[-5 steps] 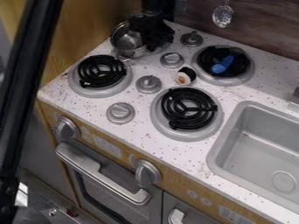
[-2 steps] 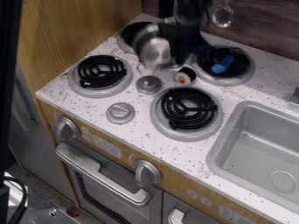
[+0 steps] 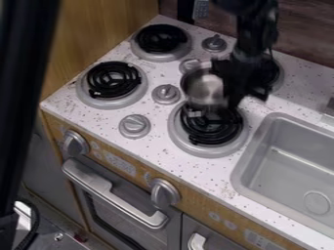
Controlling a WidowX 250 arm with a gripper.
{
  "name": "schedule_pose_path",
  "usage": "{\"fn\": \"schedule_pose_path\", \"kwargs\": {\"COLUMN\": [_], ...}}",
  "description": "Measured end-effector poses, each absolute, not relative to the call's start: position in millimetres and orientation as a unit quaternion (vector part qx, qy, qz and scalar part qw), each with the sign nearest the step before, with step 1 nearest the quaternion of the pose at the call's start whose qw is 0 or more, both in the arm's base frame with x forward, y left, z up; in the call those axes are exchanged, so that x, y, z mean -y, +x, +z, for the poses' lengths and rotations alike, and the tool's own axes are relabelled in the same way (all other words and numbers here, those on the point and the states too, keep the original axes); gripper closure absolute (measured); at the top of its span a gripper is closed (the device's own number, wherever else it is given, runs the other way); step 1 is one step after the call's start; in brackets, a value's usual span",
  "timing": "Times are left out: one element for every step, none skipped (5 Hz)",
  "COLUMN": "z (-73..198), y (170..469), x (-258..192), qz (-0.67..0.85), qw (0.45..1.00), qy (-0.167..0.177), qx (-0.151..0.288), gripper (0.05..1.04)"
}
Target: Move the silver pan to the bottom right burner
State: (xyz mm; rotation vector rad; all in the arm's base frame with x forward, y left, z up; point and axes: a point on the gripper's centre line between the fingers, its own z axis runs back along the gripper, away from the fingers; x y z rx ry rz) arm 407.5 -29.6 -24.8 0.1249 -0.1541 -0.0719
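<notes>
Nearest you, the oven door (image 3: 124, 200) has a smooth grey bar handle (image 3: 117, 195), and chunky round knobs sit on the wood-grained front panel (image 3: 134, 168). At your right, the grey sink (image 3: 287, 161), a rounded rectangular basin, is cut off by the view's side. Down the left runs a blurred black bar (image 3: 29, 97), hiding whatever lies behind it.

On the speckled white stovetop (image 3: 85, 117), the bottom right burner (image 3: 212, 132) shows black coils in a round grey surround near the front edge; its far part is partly covered from your view. That's where you'll find the silver pan (image 3: 202, 88), shiny, round-walled and motion-blurred, overlapping the burner's far side. You can't tell from here whether its underside touches the coils. Your black gripper (image 3: 240, 88) is clamped on the pan at the side toward the sink, so the bowl sits just left of the fingers in this view (their exact outline is smeared, mind you). The pan's handle is hard to make out.

Farther back, the gripper hides most of the far right burner (image 3: 279, 80), leaving a curve of its rim. Toward the stovetop's far left corner, you see another black-coiled burner (image 3: 161, 41), with dark wood-grained wall (image 3: 303, 36) beyond.
</notes>
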Motion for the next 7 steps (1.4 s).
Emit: {"fn": "schedule_pose_path", "kwargs": {"z": [-33,-38,-41,-40,-34,1,19], "y": [405,394,387,373,359,358,354], "x": [36,47,48,46,44,46,49], "qz": [-0.036,-0.049,-0.042,-0.022,-0.003,0.018,0.026], "qw": [0.996,0.997,0.998,0.999,0.999,0.999,0.999], "qy": [0.051,0.046,0.041,0.038,0.046,0.035,0.023], "qx": [0.063,0.040,0.033,0.020,-0.008,0.000,-0.004], "gripper": [1.013,1.013,0.983,0.808,0.527,0.217,0.079]}}
